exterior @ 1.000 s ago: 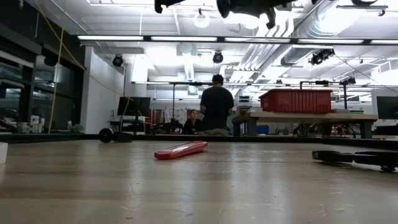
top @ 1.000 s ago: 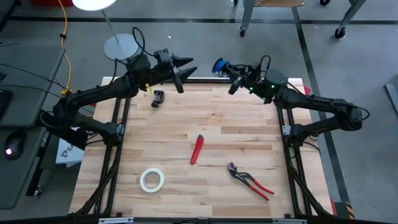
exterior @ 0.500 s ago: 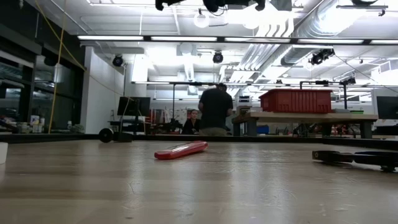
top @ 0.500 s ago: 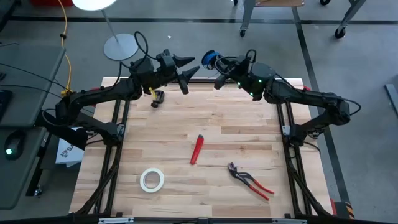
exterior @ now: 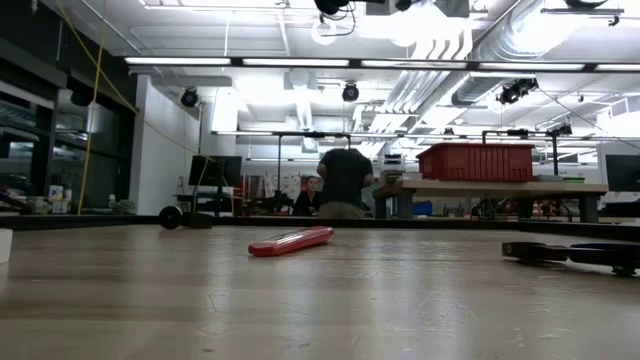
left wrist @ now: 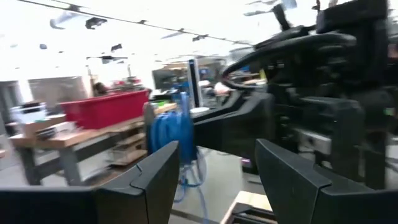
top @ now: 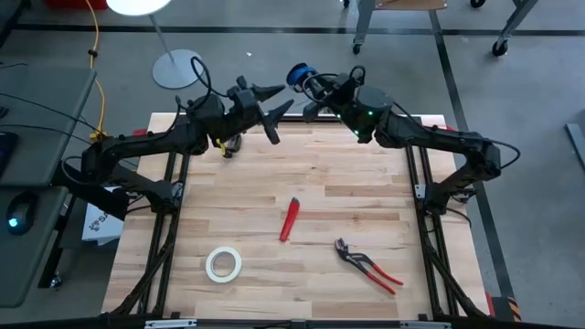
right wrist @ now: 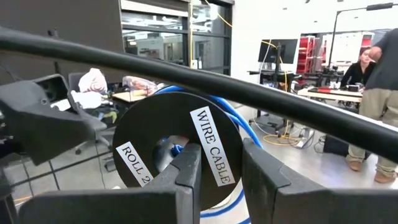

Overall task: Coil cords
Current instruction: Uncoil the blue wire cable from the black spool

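With the right claw clenched on the spool beyond the surface's far edge, the released left claw beside it should pinch the loose blue wire gently — then wind evenly.

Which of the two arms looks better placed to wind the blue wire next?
Probably the left: its end effector is open and empty beside the spool, which the right end effector already holds.

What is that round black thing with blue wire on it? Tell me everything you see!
It is a spool, a round black disc with white labels reading "WIRE CABLE" and "ROLL 2". Thin blue wire is wound behind the disc, with loose loops hanging down. The right gripper pinches the disc's edge, holding it up in the air beyond the table's far edge, facing the open left gripper.
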`<state>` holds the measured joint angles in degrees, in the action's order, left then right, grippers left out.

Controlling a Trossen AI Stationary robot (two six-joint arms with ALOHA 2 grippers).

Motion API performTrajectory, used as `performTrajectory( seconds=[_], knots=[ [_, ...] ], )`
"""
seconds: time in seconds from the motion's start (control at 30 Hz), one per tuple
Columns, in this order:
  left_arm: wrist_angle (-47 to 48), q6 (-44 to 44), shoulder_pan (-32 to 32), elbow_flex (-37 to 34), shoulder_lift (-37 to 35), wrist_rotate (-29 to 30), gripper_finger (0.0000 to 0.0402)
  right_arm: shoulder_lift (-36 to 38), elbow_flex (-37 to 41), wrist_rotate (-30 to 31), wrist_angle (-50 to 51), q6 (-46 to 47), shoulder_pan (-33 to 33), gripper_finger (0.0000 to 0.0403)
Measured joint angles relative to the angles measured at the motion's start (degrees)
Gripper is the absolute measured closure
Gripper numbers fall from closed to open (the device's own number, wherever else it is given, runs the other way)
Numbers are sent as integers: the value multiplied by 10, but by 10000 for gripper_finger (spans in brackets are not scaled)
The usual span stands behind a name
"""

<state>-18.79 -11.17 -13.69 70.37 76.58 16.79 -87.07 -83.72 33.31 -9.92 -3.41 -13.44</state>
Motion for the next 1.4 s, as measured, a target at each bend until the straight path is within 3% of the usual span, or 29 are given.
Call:
performTrajectory(
  seconds=[0.13,0.4,0.63,1.07,1.4],
  knots=[
    [1,1,0,0,0,22,195,0,0,-10,-11,-4,0,337],
    [2,0,-2,0,8,-1,195,0,0,-40,-13,-1,1,338],
    [-27,-5,-2,0,28,37,195,0,0,-40,-12,-1,4,338],
    [-68,-5,8,0,43,45,240,0,1,-31,-11,-6,4,338],
    [-64,-15,-1,0,45,53,245,0,1,-35,-12,-5,3,338]
  ],
)
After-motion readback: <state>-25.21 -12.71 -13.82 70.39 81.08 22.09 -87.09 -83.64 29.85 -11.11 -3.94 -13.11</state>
